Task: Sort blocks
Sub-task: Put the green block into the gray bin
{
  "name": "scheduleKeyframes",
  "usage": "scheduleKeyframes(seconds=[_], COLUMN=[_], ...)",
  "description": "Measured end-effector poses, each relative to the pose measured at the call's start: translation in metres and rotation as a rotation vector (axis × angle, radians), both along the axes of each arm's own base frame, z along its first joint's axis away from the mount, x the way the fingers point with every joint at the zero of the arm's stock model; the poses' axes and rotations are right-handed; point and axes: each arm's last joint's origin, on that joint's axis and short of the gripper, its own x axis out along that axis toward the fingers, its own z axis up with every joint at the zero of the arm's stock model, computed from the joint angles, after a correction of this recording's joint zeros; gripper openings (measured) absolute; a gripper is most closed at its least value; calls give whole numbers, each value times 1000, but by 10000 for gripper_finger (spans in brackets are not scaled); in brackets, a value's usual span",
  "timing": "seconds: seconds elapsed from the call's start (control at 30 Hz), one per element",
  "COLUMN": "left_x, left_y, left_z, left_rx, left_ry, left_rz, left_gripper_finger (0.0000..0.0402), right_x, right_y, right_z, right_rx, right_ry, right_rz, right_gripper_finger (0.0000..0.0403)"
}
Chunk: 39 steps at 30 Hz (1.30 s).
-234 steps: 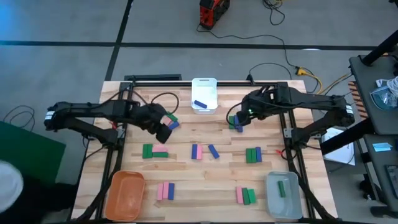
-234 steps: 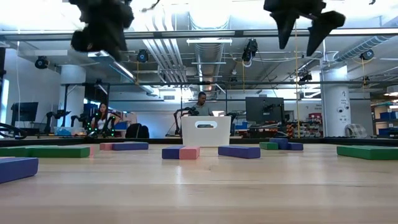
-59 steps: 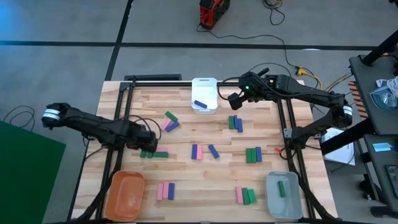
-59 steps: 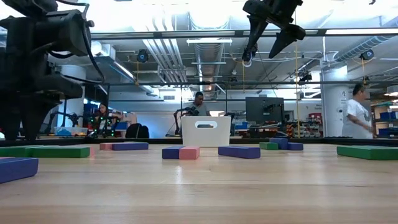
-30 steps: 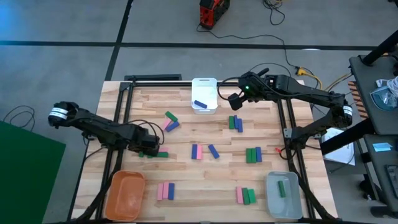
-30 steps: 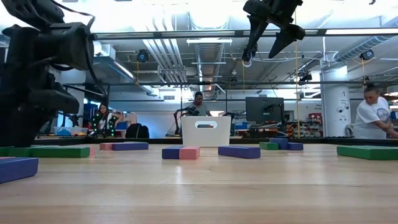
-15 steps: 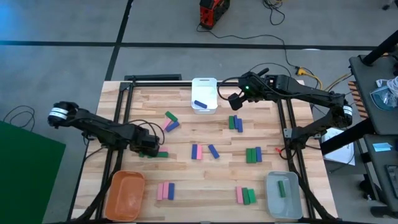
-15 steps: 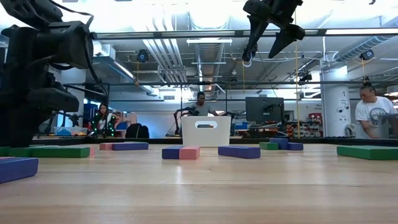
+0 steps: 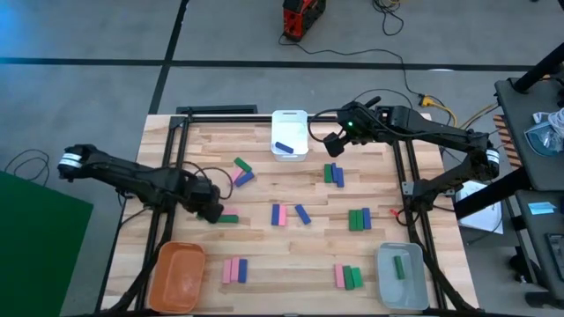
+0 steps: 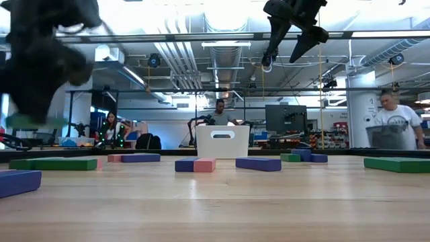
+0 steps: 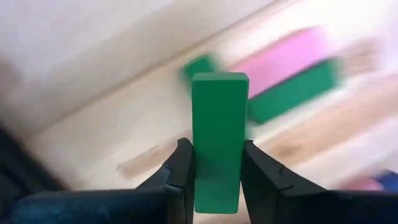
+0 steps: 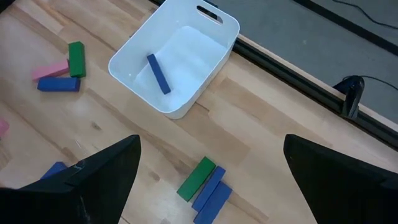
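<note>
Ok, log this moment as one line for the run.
left tool: shut on green block, lifted | right tool: open, waiting near white bin | white bin: one blue block

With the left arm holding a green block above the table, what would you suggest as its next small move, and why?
Probably carry it toward the grey bin at the table's near right corner. The left gripper has its jaws shut on a green block, lifted off the table, and that bin already holds a green block, while the white bin holds a blue one and the orange bin looks empty.

A robotics lab: exposed ceiling ducts (image 10: 178, 57); monitors (image 10: 285, 118) on far benches; people (image 10: 396, 121) at workstations
</note>
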Motion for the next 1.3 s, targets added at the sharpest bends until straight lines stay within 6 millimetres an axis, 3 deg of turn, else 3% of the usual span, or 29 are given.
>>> scheduleKeyframes(seconds=[0.17,0.3,0.53,0.77,0.97,1.3], left_x=[19,37,58,92,112,135], left_y=[0,0,11,24,32,31], left_z=[44,85,131,136,124,116], left_rx=[128,337,695,931,965,992], left_ry=[-232,-427,-434,-237,-172,-303], left_rz=[-223,-417,-569,-666,-713,-822], left_gripper_finger=[72,73,74,74,74,74], right_x=[0,4,8,18,29,67], right_y=[0,-1,-3,-6,-6,-5], right_z=[0,1,-2,-12,-23,2], right_rx=[1,-9,-8,12,264,394], right_ry=[-4,-32,-30,-6,-86,-543], right_rz=[-3,-3,-3,-17,-28,224], right_gripper_finger=[386,386,386,386,386,386])
